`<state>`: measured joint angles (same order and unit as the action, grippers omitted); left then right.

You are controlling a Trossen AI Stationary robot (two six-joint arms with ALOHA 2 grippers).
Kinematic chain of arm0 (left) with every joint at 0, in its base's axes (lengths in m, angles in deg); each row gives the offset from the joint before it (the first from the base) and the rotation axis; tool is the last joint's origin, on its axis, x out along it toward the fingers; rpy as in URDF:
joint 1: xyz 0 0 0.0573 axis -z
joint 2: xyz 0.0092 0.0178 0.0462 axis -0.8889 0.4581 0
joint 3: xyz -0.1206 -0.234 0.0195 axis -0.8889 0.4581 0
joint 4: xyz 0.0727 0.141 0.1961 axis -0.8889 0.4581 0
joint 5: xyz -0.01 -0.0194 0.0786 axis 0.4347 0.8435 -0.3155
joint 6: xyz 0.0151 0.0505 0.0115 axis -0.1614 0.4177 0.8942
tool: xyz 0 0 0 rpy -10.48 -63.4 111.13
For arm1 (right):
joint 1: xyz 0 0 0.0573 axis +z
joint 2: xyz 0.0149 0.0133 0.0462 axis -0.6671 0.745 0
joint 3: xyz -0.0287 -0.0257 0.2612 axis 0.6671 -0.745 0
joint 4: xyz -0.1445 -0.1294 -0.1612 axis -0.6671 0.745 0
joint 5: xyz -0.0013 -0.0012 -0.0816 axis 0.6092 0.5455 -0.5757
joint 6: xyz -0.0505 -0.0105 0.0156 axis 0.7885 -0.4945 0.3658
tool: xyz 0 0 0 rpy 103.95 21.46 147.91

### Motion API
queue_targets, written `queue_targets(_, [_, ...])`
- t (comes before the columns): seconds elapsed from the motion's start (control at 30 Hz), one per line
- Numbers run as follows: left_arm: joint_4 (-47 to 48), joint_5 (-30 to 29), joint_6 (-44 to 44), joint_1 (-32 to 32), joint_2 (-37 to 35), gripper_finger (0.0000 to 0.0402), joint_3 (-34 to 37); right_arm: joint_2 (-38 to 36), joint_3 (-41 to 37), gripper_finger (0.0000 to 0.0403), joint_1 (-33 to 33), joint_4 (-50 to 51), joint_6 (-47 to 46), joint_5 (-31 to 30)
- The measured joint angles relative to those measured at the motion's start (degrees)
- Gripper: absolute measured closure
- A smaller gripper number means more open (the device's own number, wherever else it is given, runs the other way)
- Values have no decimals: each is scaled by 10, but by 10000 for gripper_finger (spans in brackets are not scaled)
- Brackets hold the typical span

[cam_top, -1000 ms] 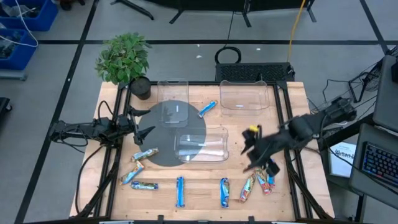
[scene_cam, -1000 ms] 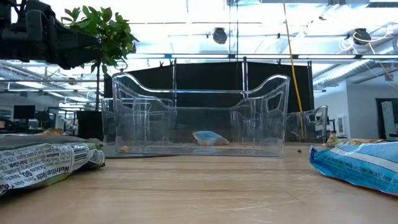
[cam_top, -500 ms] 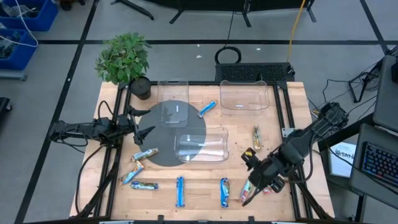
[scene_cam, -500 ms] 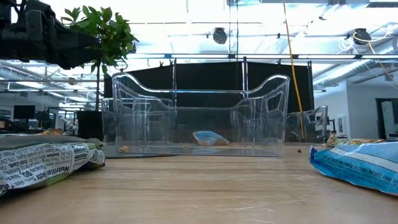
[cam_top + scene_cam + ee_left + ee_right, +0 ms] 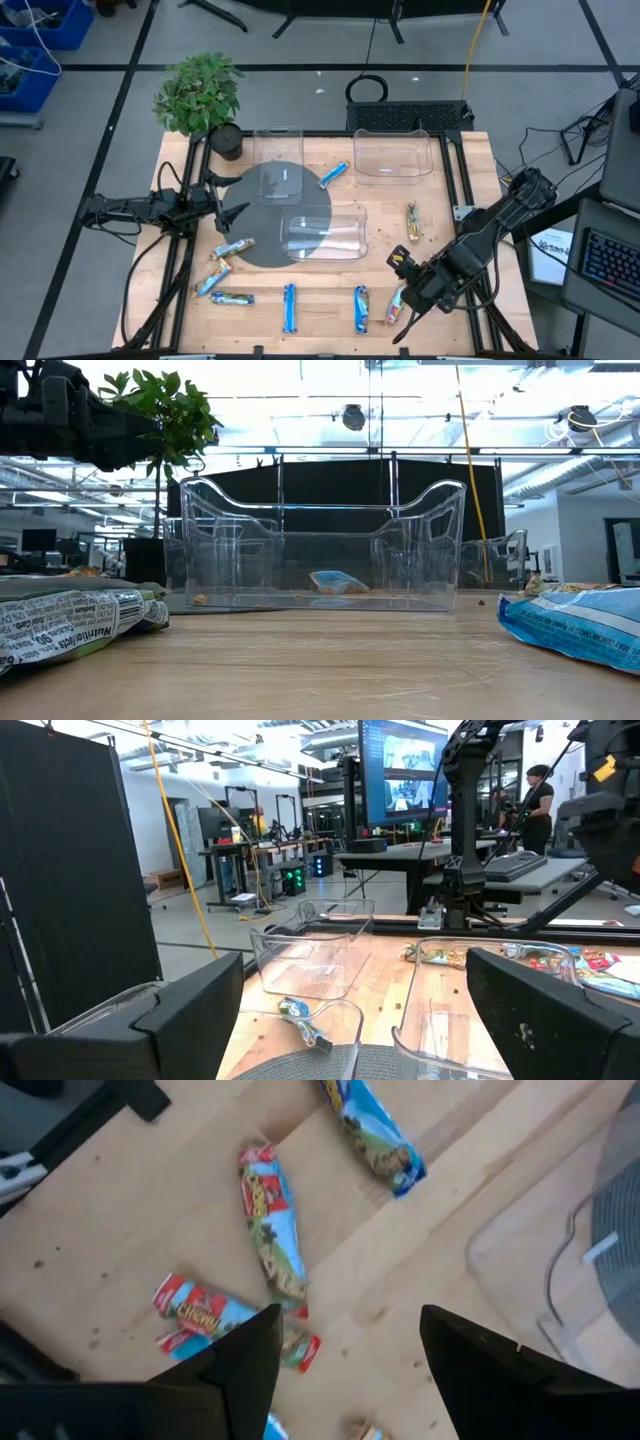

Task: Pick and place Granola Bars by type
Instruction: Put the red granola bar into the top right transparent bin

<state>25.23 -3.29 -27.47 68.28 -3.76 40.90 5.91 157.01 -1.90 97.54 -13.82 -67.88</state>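
Red-and-blue wrapped granola bars lie on the wooden table beneath the right gripper — fingers spread, empty — which should centre over one bar; left gripper waits open
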Motion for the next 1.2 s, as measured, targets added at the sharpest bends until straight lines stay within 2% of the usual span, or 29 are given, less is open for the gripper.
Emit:
queue_targets(0.27, [0,-1,0,0,0,23,0,15,-42,192,5,-39,8,16])
queue_targets(0.53, [0,-1,0,0,0,23,0,14,-111,183,7,-105,1,13])
queue_targets(0.7, [0,-1,0,0,0,23,0,14,-153,165,7,-148,2,15])
queue_targets(1.03, [0,-1,0,0,0,23,0,14,-226,96,15,-251,8,17])
queue_targets(1.2, [0,-1,0,0,0,23,0,14,-265,88,18,-296,0,18])
